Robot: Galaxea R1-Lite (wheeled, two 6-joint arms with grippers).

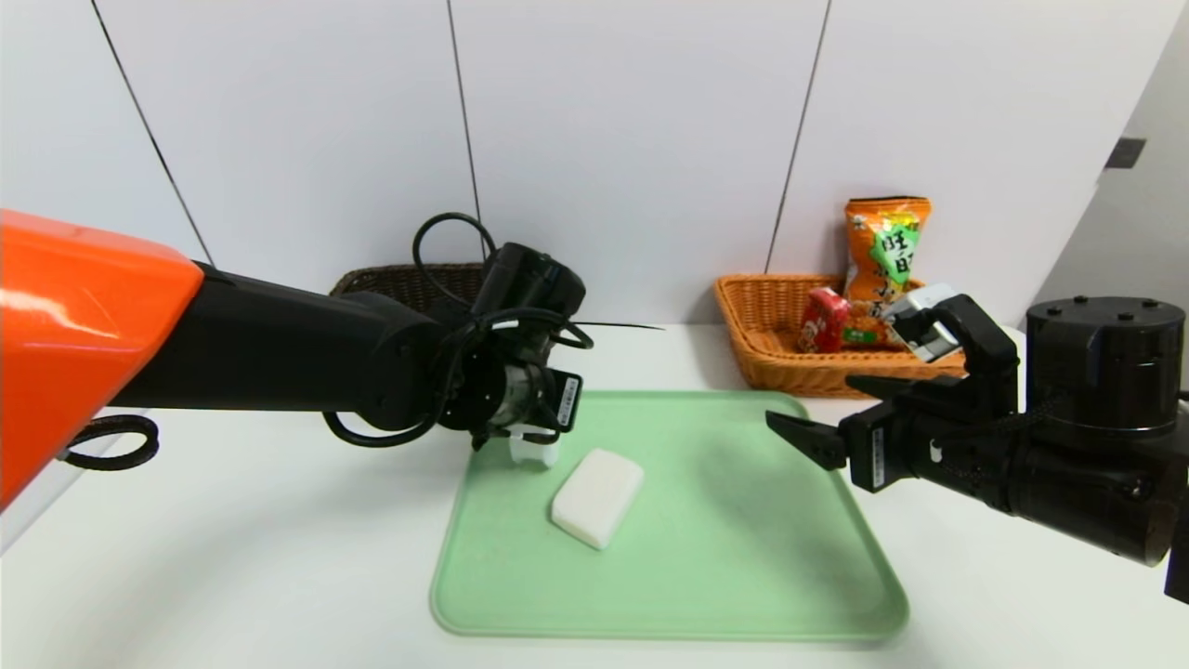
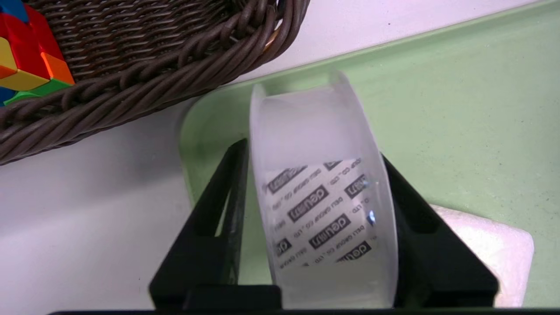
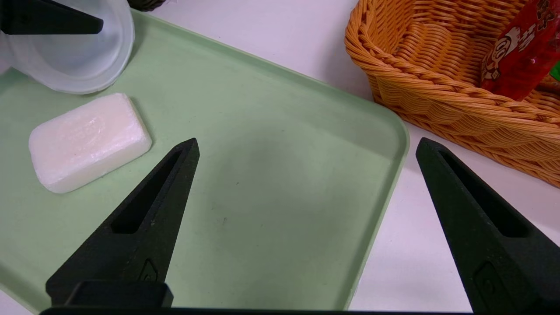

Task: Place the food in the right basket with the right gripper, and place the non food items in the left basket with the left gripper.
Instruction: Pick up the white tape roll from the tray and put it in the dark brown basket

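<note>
The white tape roll (image 2: pixel 319 201) stands on edge at the far left corner of the green tray (image 1: pixel 725 557). My left gripper (image 2: pixel 313 151) is closing on the tape roll, one finger at each flat side. The white soap block (image 1: pixel 597 496) lies flat on the tray just beside it. A multicoloured cube (image 2: pixel 26 52) sits in the dark brown left basket (image 2: pixel 153 74). The orange snack bag (image 1: pixel 882 260) and red packet (image 1: pixel 823 321) are in the tan right basket (image 1: pixel 771 325). My right gripper (image 3: pixel 306 142) hovers open and empty over the tray's right edge.
The dark basket (image 1: pixel 409 283) stands against the back wall behind the left arm. The tan basket (image 3: pixel 437 87) sits just beyond the tray's far right corner. White tabletop surrounds the tray.
</note>
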